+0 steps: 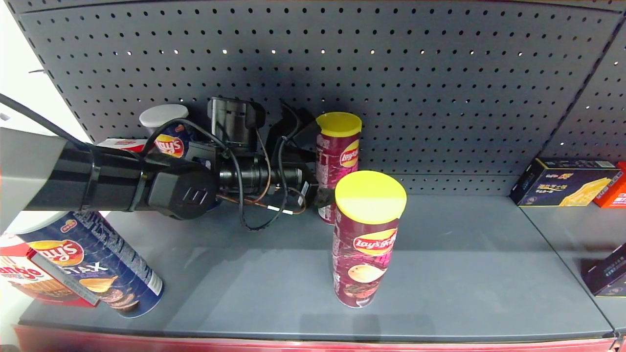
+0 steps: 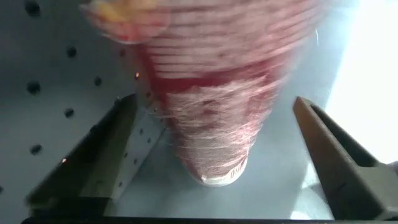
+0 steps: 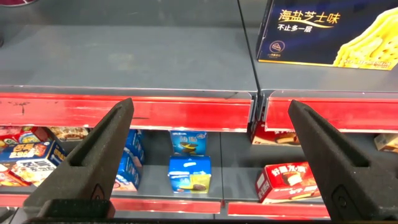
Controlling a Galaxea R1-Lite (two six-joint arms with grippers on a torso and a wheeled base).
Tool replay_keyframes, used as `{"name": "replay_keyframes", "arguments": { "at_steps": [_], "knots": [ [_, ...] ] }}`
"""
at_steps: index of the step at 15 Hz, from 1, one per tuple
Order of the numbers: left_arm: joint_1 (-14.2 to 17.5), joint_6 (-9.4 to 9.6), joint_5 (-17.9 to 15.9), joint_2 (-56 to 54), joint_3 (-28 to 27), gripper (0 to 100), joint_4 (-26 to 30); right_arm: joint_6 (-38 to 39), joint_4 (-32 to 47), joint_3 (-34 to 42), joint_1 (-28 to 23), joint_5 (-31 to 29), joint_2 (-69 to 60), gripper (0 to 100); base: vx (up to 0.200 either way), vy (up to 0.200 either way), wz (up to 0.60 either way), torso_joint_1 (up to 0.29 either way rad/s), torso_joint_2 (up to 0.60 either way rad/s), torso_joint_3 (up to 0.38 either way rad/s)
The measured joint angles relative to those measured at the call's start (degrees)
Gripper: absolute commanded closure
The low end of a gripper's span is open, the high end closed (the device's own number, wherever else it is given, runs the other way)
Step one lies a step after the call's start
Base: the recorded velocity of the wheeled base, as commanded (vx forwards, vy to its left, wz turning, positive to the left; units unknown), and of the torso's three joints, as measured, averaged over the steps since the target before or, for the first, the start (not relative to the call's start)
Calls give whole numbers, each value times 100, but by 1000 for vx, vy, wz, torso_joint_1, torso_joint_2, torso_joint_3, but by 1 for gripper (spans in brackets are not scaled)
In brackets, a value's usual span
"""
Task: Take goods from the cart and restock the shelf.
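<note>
Two maroon chip cans with yellow lids stand upright on the grey shelf (image 1: pixel 469 274). The front can (image 1: pixel 367 244) stands alone near the middle. The rear can (image 1: pixel 338 161) is close to the pegboard back. My left gripper (image 1: pixel 315 165) comes in from the left and is open, with a finger on each side of the rear can. In the left wrist view that can (image 2: pixel 211 118) sits between the spread fingers (image 2: pixel 106 155), with a gap showing on both sides. My right gripper (image 3: pixel 211 109) is open and holds nothing, out in front of a shelf's red edge strip (image 3: pixel 186 111).
A blue chip can (image 1: pixel 98 264) leans at the front left beside a red box (image 1: pixel 29 283). A white-lidded can (image 1: pixel 164 128) stands at the back left. Dark blue boxes (image 1: pixel 567 188) lie at the right. Lower shelves hold snack boxes (image 3: pixel 189 174).
</note>
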Motion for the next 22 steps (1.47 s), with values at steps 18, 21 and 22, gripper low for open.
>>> {"name": "replay_keyframes", "arguments": {
  "at_steps": [18,21,22],
  "knots": [
    [46,-215,1536,-673,1368,0,-996,-2,0,0,0,2,0,0,0,0,0,0,0,0],
    [44,-444,1763,-660,1342,0,-1189,0,-2,0,0,2,0,0,0,0,0,0,0,0],
    [46,-463,1829,-653,1340,0,-1193,0,0,0,0,2,0,0,0,0,0,0,0,0]
  ]
}}
